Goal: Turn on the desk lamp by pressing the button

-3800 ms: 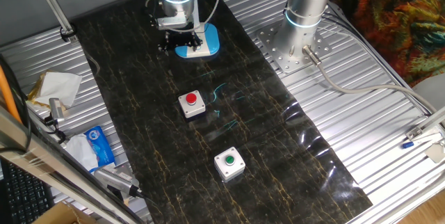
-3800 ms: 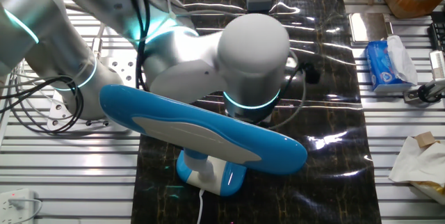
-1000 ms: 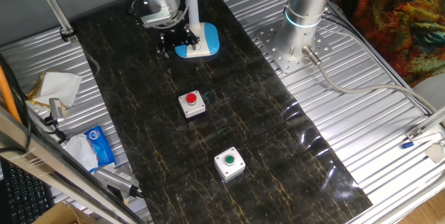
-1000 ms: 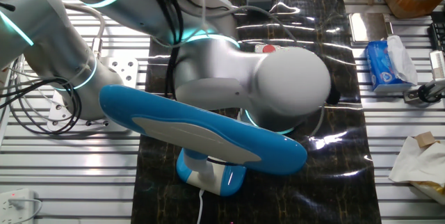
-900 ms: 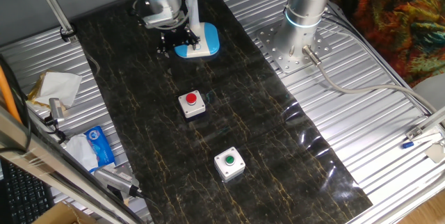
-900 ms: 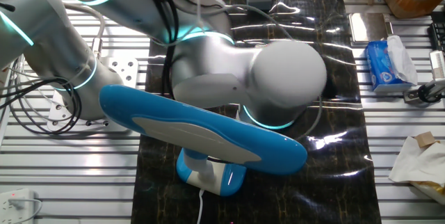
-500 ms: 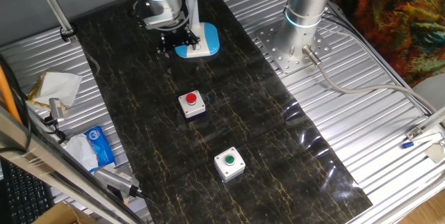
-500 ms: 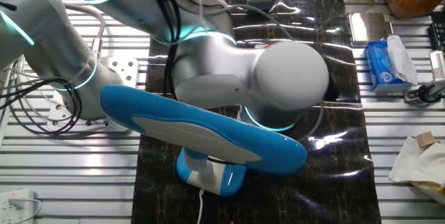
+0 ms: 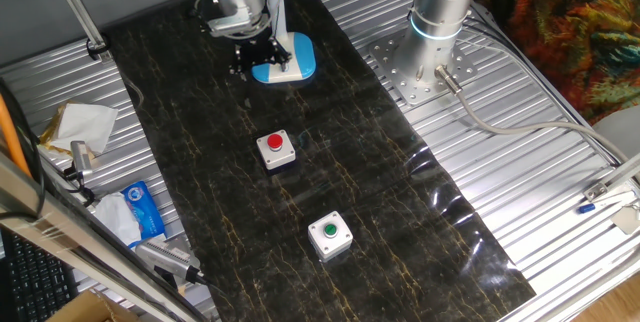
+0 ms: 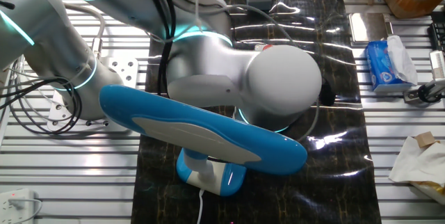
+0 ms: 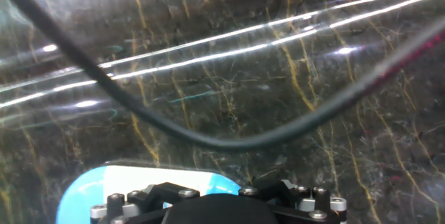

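Desk lamp (image 9: 287, 59): sitting at the far end of the dark marbled surface (image 9: 380, 212) in one fixed view, its light-blue base with white top plate lying flat and its slim white stem rising upright. In the other fixed view its long blue-and-white head (image 10: 201, 124) is stretching across the foreground, with the base (image 10: 211, 172) showing beneath it. In the hand view the base (image 11: 132, 182) is appearing at the bottom edge.

Button: not discernible in any view; the gripper and arm are covering that part of the base.

Gripper (image 9: 260, 54): hanging low over the left edge of the lamp base, black body directly above or against it; whether it is touching cannot be told. The fingertips are hidden in every view, so whether it is clenched or released cannot be told.

Grey box with red dome button (image 9: 276, 148): resting mid-surface, well apart from the lamp.

Grey box with green dome button (image 9: 329, 234): resting nearer the camera, apart from the red one.

Black cable (image 11: 229, 137): sagging across the hand view.

Blue tissue packet (image 9: 141, 212): lying on the ribbed metal beside the surface.
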Tool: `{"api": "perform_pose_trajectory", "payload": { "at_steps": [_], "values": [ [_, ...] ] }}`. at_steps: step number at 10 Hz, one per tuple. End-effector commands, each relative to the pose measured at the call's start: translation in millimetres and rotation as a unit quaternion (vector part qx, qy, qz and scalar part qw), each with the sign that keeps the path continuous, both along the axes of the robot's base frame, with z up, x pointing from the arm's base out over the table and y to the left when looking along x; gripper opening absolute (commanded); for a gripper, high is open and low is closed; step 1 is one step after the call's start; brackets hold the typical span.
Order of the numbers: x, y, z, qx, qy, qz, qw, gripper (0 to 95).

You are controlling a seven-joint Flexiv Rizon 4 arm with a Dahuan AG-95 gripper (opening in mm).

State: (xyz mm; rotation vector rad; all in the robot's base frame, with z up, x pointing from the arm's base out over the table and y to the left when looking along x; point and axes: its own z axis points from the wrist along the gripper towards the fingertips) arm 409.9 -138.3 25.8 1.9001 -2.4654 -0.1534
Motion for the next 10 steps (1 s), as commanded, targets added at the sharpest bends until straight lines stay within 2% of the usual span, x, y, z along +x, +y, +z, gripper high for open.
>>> {"api": "perform_pose_trajectory", "payload": {
  "at_steps": [1,7,9,10],
  "values": [
    [-1.7,-0.6,-2.7,-0.007,-0.003,0.003,1.0,95.0],
    [-2.5,-2.2,-2.0,-0.01,-0.005,0.0,0.9999,95.0],
    [-2.9,-3.4,-2.2,-0.02,-0.007,0.004,0.9998,95.0],
    [-3.4,-4.3,-6.3,-0.022,-0.012,0.005,0.9997,95.0]
  ]
}}
